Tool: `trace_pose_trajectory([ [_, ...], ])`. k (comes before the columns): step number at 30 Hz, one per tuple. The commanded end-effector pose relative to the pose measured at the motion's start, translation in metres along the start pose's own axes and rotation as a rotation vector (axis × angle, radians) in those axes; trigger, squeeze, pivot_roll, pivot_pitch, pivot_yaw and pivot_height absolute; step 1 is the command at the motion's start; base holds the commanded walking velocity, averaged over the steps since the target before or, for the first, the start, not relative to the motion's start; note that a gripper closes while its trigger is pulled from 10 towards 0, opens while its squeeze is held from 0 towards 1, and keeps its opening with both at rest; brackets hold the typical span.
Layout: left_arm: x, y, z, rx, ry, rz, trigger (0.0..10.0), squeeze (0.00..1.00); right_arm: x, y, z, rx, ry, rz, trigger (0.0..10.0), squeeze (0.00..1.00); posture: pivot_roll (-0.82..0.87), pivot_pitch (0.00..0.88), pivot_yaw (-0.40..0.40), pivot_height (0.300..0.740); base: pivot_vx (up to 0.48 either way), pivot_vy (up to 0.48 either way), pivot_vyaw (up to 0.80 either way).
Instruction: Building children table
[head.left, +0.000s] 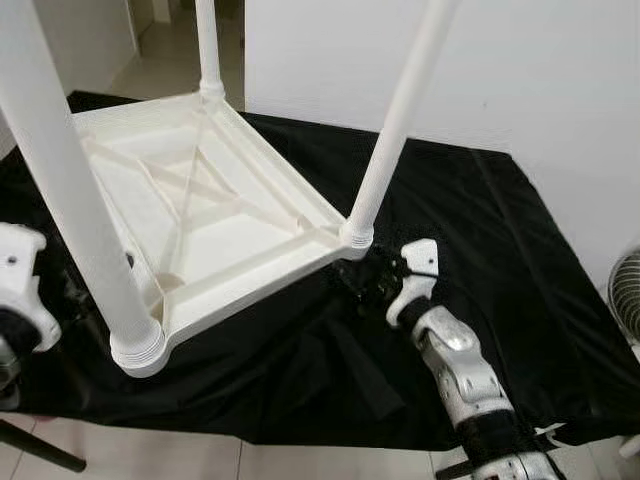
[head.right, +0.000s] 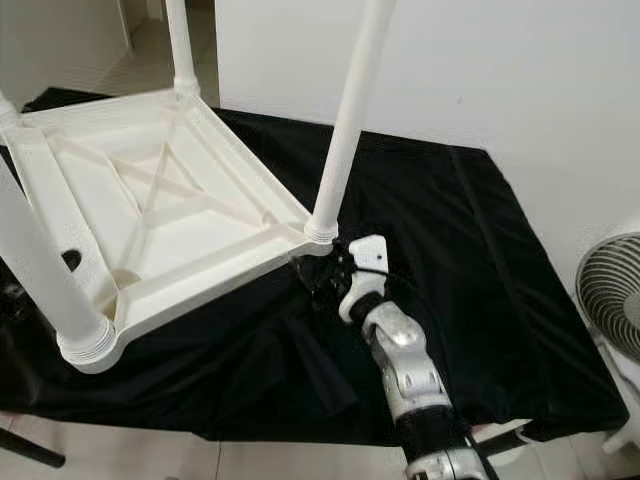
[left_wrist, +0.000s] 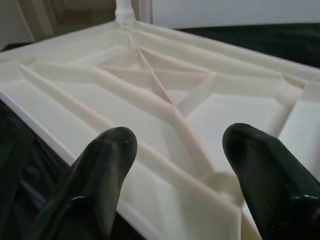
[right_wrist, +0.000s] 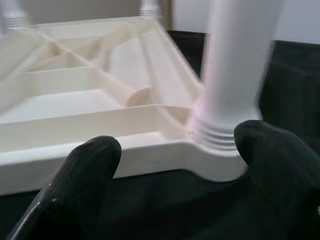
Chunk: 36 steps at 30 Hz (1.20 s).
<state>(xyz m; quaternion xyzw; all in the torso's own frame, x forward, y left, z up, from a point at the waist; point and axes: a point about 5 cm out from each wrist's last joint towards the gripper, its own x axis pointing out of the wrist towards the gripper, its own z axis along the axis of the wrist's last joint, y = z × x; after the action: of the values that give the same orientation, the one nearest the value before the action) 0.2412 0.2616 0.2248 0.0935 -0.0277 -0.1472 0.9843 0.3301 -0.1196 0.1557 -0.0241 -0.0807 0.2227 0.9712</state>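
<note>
Overhead, the white children's table (head.left: 210, 215) lay upside down on the black cloth (head.left: 480, 260), legs up, the right hand (head.left: 375, 285) at its near corner. Then the left hand (left_wrist: 175, 165) gaped over the ribbed underside; the right's fingers (right_wrist: 82, 175) stood apart below a leg socket (right_wrist: 215, 135)

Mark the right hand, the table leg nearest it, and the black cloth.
right hand (head.left: 372, 280), left eye view, between its black fingertips
table leg (head.left: 400, 120), left eye view, mid shaft
black cloth (head.left: 500, 250), left eye view, bare stretch right of the table
</note>
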Motion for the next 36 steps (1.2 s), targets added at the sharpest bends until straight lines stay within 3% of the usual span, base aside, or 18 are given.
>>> trace_pose_trajectory([
  [1, 0.007, -0.007, -0.003, -0.008, 0.002, -0.030, 10.0, 0.00, 0.000, -0.008, -0.004, -0.003, 0.030, -0.060, 10.0, 0.00, 0.17, 0.125, -0.081, 0.740, 0.000, 0.000, 0.00],
  [8, 0.028, -0.035, 0.004, -0.062, -0.064, -0.094, 10.0, 0.00, 0.017, -0.022, 0.009, -0.044, 0.000, -0.261, 10.0, 0.00, 0.17, 0.127, -0.081, 0.740, 0.000, 0.000, 0.00],
  [13, 0.032, -0.041, 0.004, -0.068, -0.066, -0.109, 10.0, 0.00, 0.022, -0.023, 0.012, -0.074, -0.005, -0.286, 10.0, 0.00, 0.17, 0.130, -0.083, 0.740, 0.000, 0.000, 0.00],
  [17, 0.039, -0.053, 0.004, -0.088, -0.079, -0.134, 10.0, 0.00, 0.034, -0.038, 0.020, -0.105, -0.006, -0.410, 10.0, 0.00, 0.16, 0.130, -0.084, 0.740, 0.000, 0.000, 0.00],
  [28, 0.047, -0.071, 0.009, -0.121, -0.115, -0.150, 10.0, 0.00, 0.063, -0.047, 0.040, -0.115, -0.009, -0.407, 10.0, 0.00, 0.17, 0.138, -0.092, 0.740, 0.000, 0.000, 0.00],
  [36, 0.052, -0.090, 0.016, -0.154, -0.146, -0.183, 10.0, 0.00, 0.083, -0.043, 0.054, -0.019, -0.009, -0.327, 10.0, 0.00, 0.18, 0.153, -0.093, 0.740, 0.000, 0.000, 0.00],
])
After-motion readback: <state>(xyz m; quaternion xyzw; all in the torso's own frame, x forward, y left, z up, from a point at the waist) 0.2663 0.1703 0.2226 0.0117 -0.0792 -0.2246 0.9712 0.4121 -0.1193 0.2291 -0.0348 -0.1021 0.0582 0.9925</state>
